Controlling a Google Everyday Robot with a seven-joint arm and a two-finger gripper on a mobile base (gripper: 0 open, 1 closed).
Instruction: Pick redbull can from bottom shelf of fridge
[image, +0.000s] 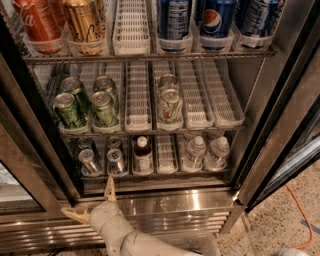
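Observation:
The fridge (280, 125) stands open in the camera view. Its bottom shelf (166, 156) holds white slotted lane trays. Two slim silver-topped redbull cans (89, 161) stand side by side at the front of the left lanes, the second one (116, 161) just to the right, with more cans behind them. My gripper (93, 202) is below and in front of the shelf, over the base grille (165, 220). It is open and empty, with one fingertip (109, 187) pointing up just below the right-hand can.
A dark white-capped bottle (142, 154) stands right of the redbull cans, then an empty lane and two water bottles (206, 151). Green cans (90, 106) stand in the left lanes of the middle shelf. Cola and Pepsi cans sit on top. Dark door frames flank both sides; an orange cable (300, 220) lies on the floor.

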